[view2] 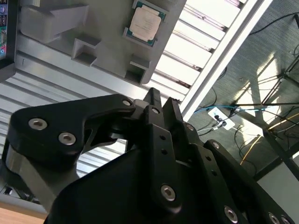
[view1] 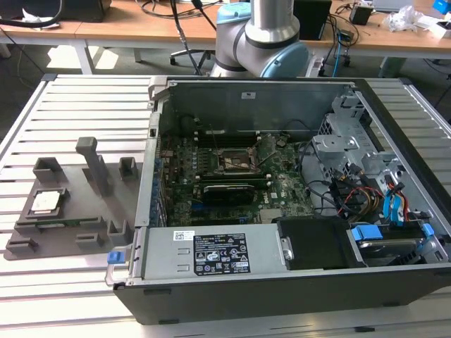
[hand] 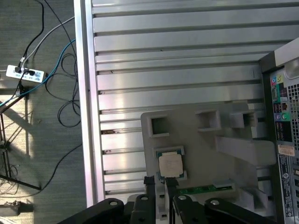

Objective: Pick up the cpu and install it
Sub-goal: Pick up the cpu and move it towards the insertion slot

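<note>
I get the arm (view1: 264,32) cut by the exterior view's upper edge; everything above 1 thick joint is out of frame. The cpu (view1: 46,201) is too small there for me to judge its seating in the grey holder (view1: 77,204). In the first wrist view the end effector (hand: 160,179) covers the holder's rim right at the cpu's edge — touching or apart, I cannot tell — plus 1 end of a green strip (hand: 205,189). The computer case (hand: 285,116) runs off that frame. In the second wrist view the end effector's black body hides much of the table (view2: 201,42), and the frame edge clips the holder.
</note>
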Available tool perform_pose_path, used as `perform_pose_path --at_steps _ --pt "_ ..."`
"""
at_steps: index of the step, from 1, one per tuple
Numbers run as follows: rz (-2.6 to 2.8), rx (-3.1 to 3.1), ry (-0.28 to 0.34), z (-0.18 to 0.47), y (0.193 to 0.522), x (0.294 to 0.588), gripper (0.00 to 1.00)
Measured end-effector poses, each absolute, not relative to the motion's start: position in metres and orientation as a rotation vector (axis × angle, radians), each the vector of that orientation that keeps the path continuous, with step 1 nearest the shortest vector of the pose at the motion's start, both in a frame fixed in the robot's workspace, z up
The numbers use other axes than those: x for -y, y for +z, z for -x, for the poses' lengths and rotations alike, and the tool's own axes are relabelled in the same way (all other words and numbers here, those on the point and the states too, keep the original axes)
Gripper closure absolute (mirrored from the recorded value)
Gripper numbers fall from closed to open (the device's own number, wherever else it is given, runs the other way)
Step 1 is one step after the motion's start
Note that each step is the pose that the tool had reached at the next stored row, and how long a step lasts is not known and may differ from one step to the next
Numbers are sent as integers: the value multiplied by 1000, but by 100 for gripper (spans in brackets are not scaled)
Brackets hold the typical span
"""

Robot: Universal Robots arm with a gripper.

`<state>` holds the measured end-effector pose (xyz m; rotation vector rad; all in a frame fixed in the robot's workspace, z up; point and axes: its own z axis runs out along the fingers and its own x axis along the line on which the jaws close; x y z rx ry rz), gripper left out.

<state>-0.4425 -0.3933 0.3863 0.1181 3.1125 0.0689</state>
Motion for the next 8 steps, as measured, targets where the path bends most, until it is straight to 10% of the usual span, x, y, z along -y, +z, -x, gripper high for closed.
perform_pose_path --at_steps 4,8 --pt "-118 -3113 69 442 386 393 40" --pt "-118 -3113 69 442 386 393 28"
